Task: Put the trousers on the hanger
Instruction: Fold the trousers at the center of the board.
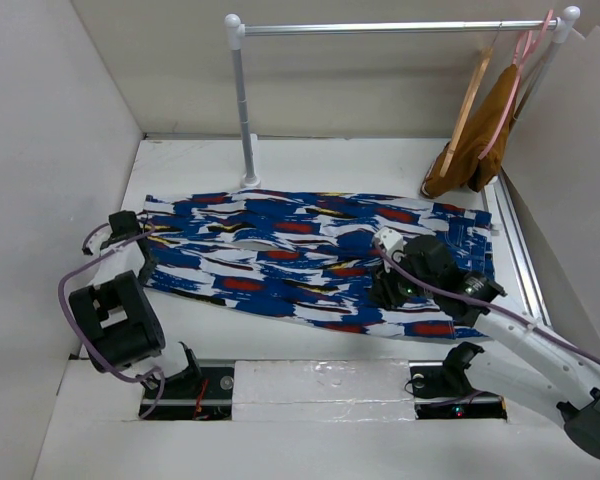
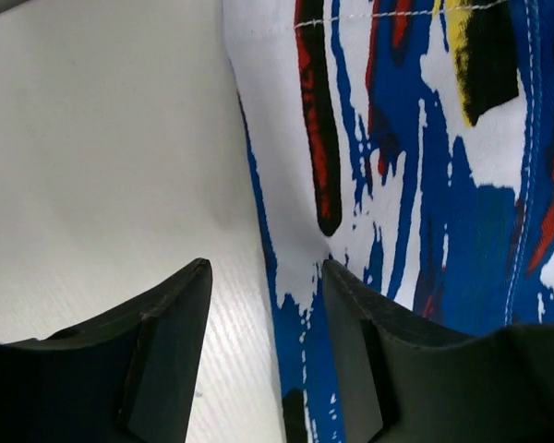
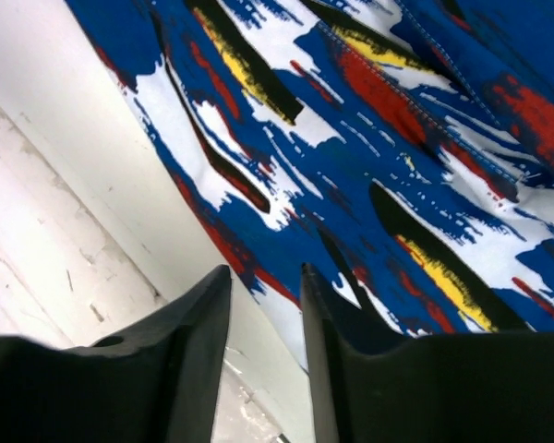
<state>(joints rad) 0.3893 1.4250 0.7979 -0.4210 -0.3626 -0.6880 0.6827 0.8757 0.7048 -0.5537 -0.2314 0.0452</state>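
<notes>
The trousers (image 1: 310,262), bright blue with white, red, yellow and black streaks, lie spread flat across the table. The tan wooden hanger (image 1: 469,100) hangs from the rail at the back right. My left gripper (image 1: 143,255) is open at the trousers' left end. In the left wrist view (image 2: 266,277) one finger is over bare table and the other over the trousers (image 2: 415,185). My right gripper (image 1: 385,290) is open at the trousers' near edge. In the right wrist view (image 3: 264,277) its jaws straddle the edge of the trousers (image 3: 351,138) with a narrow gap.
A metal rail (image 1: 400,28) on a white post (image 1: 245,110) spans the back. A thin pink hanger (image 1: 511,85) on it carries a mustard-brown garment (image 1: 470,150) at the back right. White walls close in the left, back and right sides.
</notes>
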